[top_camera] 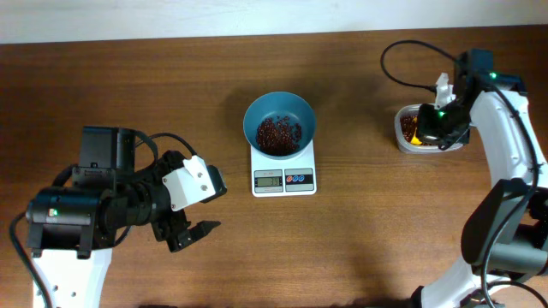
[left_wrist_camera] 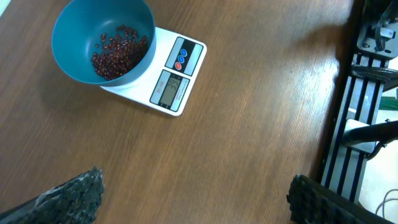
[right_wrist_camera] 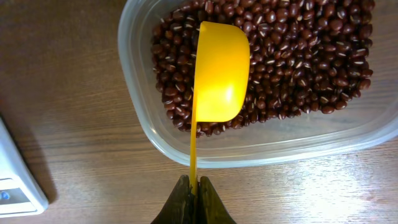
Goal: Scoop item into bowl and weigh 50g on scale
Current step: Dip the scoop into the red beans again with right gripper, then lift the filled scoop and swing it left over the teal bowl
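Ahead of the right gripper (right_wrist_camera: 194, 190), clenched on the yellow scoop (right_wrist_camera: 217, 71), its cup hangs over the beans (right_wrist_camera: 298, 56) in the tub (right_wrist_camera: 280, 148), presumably to fill.

Bright yellow scoop (right_wrist_camera: 221, 74), dark red-brown beans (right_wrist_camera: 298, 56) flecked with pale streaks — teal-blue bowl (left_wrist_camera: 68, 37), white scale (top_camera: 283, 190), grey display (left_wrist_camera: 169, 87), red and blue buttons (left_wrist_camera: 181, 53), brown wood-grain table (left_wrist_camera: 249, 137).
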You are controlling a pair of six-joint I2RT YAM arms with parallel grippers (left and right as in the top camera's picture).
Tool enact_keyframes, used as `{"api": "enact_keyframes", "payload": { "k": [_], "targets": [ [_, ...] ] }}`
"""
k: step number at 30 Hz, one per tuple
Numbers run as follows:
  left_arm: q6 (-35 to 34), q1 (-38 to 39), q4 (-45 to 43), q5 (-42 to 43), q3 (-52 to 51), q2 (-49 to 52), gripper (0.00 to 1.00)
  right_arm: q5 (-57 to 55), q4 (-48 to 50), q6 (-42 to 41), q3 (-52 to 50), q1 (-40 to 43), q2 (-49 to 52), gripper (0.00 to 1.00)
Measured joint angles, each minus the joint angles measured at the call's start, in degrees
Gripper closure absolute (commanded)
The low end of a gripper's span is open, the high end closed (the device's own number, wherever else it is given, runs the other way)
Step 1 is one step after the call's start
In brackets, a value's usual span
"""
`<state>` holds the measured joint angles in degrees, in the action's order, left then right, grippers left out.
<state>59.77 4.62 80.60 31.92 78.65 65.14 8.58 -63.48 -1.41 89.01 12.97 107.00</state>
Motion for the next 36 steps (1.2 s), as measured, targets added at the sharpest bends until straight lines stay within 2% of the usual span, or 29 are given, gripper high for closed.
{"api": "enact_keyframes", "payload": {
  "k": [10,36],
  "targets": [
    [0.00,0.00,-0.02,0.00,0.00,0.00,0.01,9.22,-0.35,0.90,0.00,8.11,0.00,0.96],
    [0.00,0.00,-0.02,0.00,0.00,0.00,0.01,27.19,-3.82,10.27,0.00,18.69,0.00,0.96]
  ]
}}
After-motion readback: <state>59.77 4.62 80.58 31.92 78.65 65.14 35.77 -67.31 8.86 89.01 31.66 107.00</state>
